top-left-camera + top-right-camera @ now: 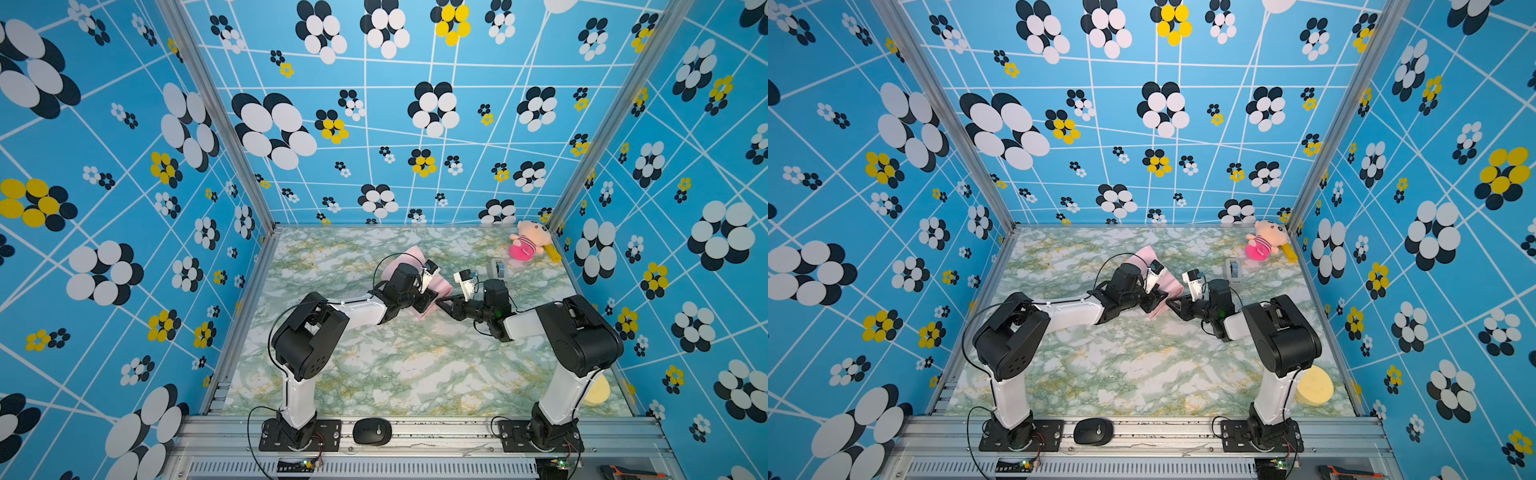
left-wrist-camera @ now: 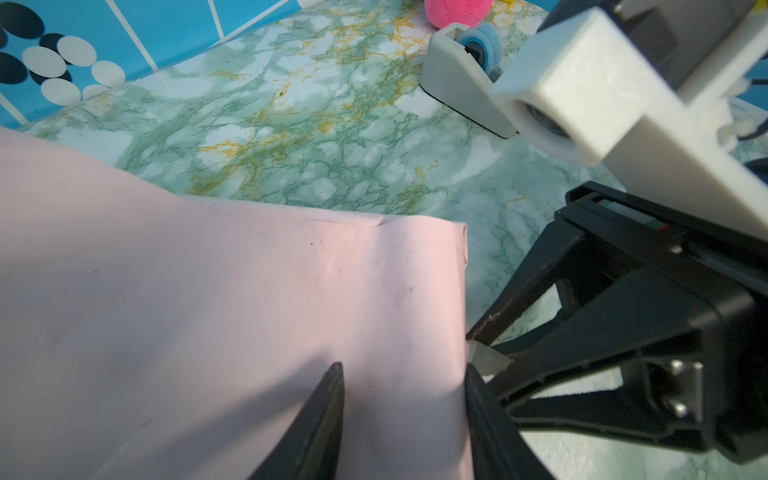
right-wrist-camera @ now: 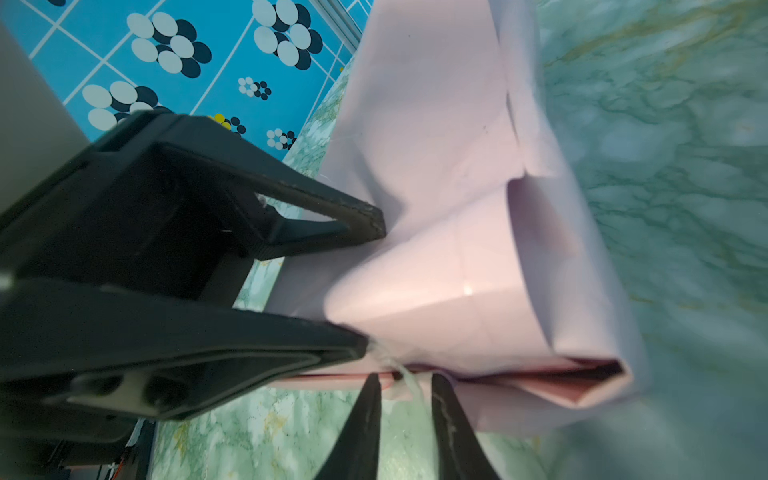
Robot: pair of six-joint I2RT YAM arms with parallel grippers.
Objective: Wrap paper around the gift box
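**Your two arms bend in toward each other, grippers almost tip to tip.**

Your left arm (image 1: 357,311) and right arm (image 1: 519,324) rise from their bases, fold at the elbow and reach inward, forearms low. Your left gripper (image 2: 403,374) has its jaws well apart, with both fingertips (image 3: 376,222) pressed against the paper (image 3: 449,266) between them. Your right gripper (image 3: 404,380) points toward it, its jaws parted by a narrow gap.

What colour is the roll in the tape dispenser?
The roll is light blue; the left wrist view shows it best.
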